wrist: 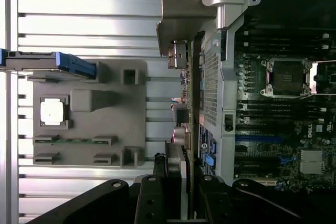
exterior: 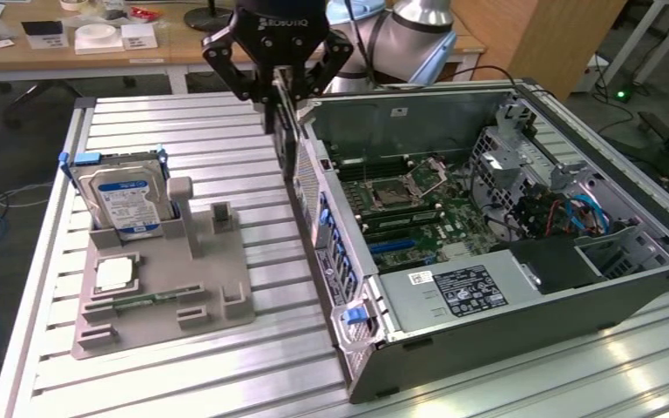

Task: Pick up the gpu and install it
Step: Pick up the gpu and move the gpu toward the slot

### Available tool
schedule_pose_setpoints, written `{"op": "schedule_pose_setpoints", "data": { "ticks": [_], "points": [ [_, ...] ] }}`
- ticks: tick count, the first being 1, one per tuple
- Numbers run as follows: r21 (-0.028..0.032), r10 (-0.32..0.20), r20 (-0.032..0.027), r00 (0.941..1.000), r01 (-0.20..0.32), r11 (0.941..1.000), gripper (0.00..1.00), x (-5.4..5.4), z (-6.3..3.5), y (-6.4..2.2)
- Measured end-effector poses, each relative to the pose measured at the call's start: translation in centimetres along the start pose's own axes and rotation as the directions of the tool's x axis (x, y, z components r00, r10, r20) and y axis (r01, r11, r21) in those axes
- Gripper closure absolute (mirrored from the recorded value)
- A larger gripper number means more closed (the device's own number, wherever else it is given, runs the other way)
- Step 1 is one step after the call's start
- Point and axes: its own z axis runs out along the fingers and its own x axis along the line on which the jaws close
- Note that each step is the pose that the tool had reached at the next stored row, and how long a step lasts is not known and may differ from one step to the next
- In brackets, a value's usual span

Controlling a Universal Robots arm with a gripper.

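The gpu (exterior: 282, 122) is a thin dark card that hangs edge-on from my gripper (exterior: 286, 83), which is shut on it. It hovers over the slatted table, just outside the rear wall of the open computer case (exterior: 509, 322), at that wall's far end. In the wrist view the gpu (wrist: 193, 103) runs edge-on away from my gripper (wrist: 181, 182). Its silver bracket (wrist: 181, 19) is at the far end, right beside the case's perforated rear panel (wrist: 211, 87). The motherboard (exterior: 416, 209) lies exposed inside the case.
A grey fixture (exterior: 160, 287) sits on the slatted table at the exterior view's left. It holds an upright silver hard drive with a blue-white label (exterior: 125, 196) and a small square CPU chip (exterior: 116, 274). Cables and a drive cage (exterior: 556, 200) crowd the case's far side.
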Motion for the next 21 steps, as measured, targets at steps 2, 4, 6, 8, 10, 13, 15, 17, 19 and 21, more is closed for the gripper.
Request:
{"op": "schedule_pose_setpoints", "data": {
  "ticks": [2,4,6,8,10,13,15,17,19,21],
  "points": [
    [0.0000,0.000,0.0000,1.0000,0.000,1.0000,0.72,-0.5,0.00,0.00],
    [0.0000,0.000,0.0000,1.0000,0.000,1.0000,0.72,-1.0,0.00,0.00],
    [0.0000,0.000,0.0000,1.0000,0.000,1.0000,0.72,-1.6,0.00,-0.01],
    [0.0000,0.000,0.0000,1.0000,0.000,1.0000,0.72,-2.1,0.00,-0.01],
    [-0.0001,0.000,0.0000,1.0000,0.000,1.0000,0.72,-2.6,0.01,-0.01],
    [-0.0001,0.000,0.0000,1.0000,0.000,1.0000,0.72,-3.4,0.01,-0.01],
    [0.0000,0.000,0.0000,1.0000,0.000,1.0000,0.72,-3.9,0.00,-0.01],
    [0.0000,0.000,0.0000,1.0000,0.000,1.0000,0.72,-4.5,0.00,-0.02],
    [0.0000,0.000,0.0000,1.0000,0.000,1.0000,0.72,-5.0,0.00,-0.02],
    [0.0000,0.000,0.0000,1.0000,0.000,1.0000,0.72,-5.5,0.00,-0.02]
  ]
}}
